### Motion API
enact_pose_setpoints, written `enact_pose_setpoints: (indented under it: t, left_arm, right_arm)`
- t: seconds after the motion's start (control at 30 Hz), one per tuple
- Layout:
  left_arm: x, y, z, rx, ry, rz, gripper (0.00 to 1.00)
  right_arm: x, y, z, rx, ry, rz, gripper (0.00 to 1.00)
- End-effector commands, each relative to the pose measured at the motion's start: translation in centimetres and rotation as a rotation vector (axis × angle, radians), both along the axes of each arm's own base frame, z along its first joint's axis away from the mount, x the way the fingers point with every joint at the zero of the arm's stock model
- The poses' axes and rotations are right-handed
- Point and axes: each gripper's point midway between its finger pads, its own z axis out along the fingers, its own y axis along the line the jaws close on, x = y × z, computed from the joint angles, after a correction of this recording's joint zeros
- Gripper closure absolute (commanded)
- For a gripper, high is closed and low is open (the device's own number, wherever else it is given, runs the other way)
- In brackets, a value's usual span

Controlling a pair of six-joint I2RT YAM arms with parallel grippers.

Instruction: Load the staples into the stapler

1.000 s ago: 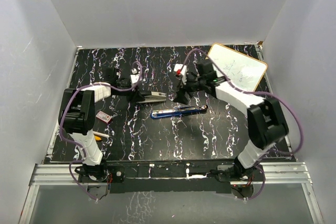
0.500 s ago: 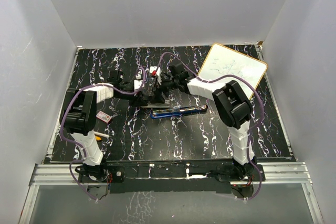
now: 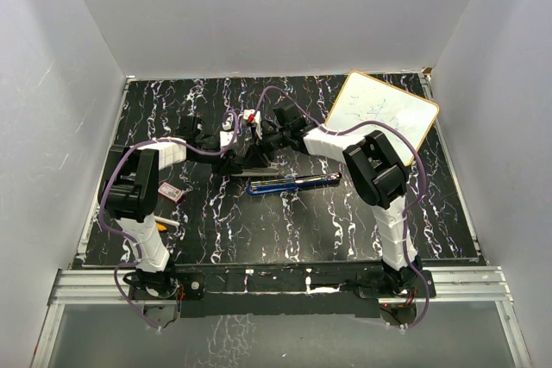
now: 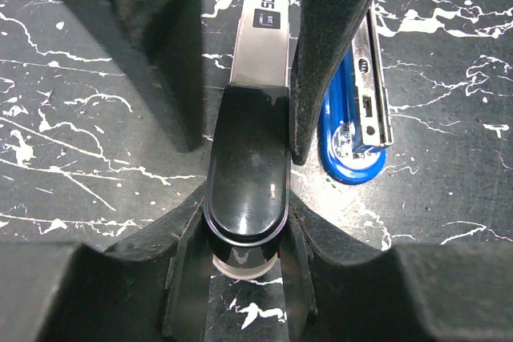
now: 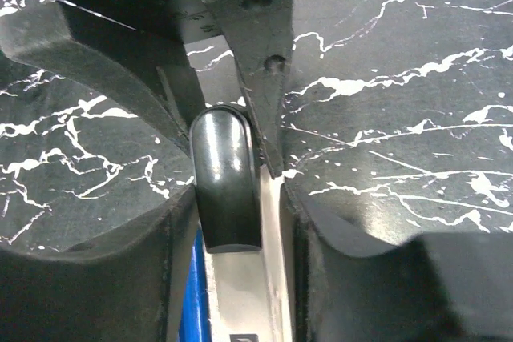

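The left gripper [image 4: 244, 218] has its jaws closed on the rear end of the black stapler [image 4: 258, 62], which lies on the surface [image 3: 345, 230]. The right gripper [image 5: 234, 214] faces it from the opposite side. Its jaws stand open around the front part, with a gap on one side. A blue stapler [image 3: 293, 184] lies just beside. The staple box [image 3: 171, 191] lies well apart, to the left, near a pen [image 3: 166, 223].

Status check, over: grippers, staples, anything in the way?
Left gripper shut on black stapler's rear. Right gripper open, astride it. Staple box lying apart at left, unheld. Blue stapler hard alongside.
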Motion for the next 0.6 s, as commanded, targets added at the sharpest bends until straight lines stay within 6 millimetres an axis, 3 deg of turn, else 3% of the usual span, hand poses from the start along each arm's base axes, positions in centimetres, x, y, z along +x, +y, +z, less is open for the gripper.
enact_pose_setpoints:
  t: [0.0,0.17,0.27,0.4,0.57]
  left_arm:
    - [-0.9,-1.1,1.6,-0.079,-0.003,-0.045,1.0]
    - [-0.8,-0.8,1.4,-0.067,0.009,-0.031,1.0]
    - [-0.6,-0.4,1.4,-0.072,0.02,-0.017,1.0]
    - [-0.5,0.4,1.4,-0.083,0.024,-0.001,1.0]
    - [-0.3,0.3,1.5,-0.097,0.025,-0.005,1.0]
  right_arm:
    - [1.6,1.4,2.3,0.059,-0.093,0.003,0.6]
    - [1.6,1.0,3.9,0.069,-0.132,0.036,0.82]
    - [2.3,-0.4,5.3,0.084,-0.161,0.036,0.92]
    - [2.9,-2.9,6.9,0.119,-0.193,0.041,0.92]
    - [2.8,-5.2,7.0,0.128,-0.202,0.038,0.92]
